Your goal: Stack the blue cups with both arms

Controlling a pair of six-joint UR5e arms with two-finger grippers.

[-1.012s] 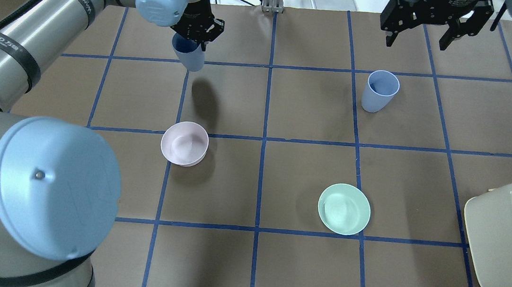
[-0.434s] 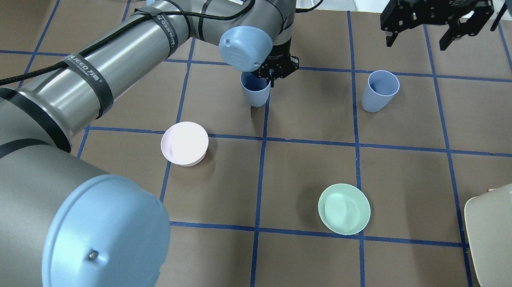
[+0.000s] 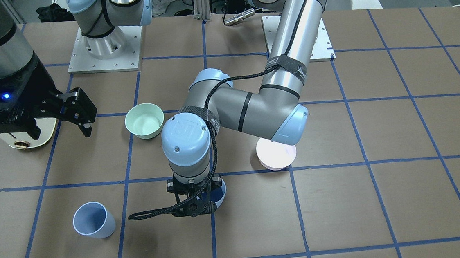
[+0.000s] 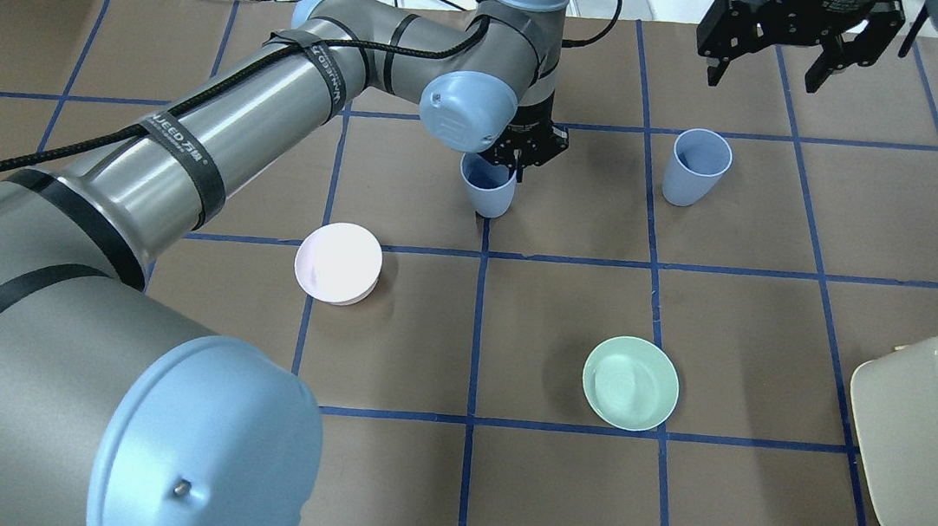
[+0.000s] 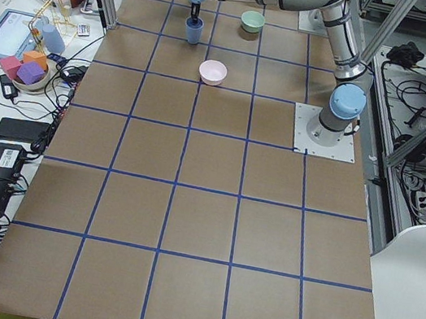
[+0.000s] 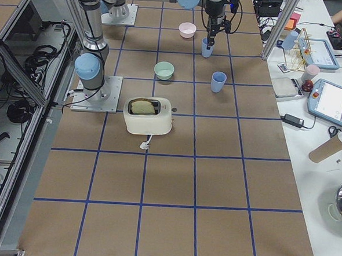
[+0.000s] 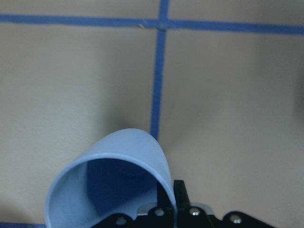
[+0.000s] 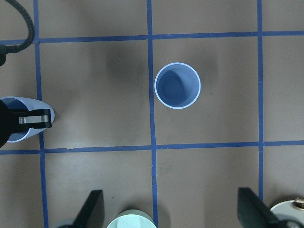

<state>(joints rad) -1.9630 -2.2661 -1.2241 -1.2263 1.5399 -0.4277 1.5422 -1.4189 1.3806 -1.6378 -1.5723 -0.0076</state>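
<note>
The left gripper (image 4: 514,161) has its jaws clenched on the rim of one blue cup (image 4: 485,191), near the middle of the tabletop (image 4: 774,347), over a blue tape line (image 4: 480,299). The second blue cup (image 4: 695,172) stands upright, well apart toward the robot's right. The right gripper (image 4: 770,68) hangs high near it, jaws spread wide and empty.

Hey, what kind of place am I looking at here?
Probably a robotics lab: the left arm and right arm are bolted to a table gridded with blue tape, beside a side bench cluttered with tablets.
</note>
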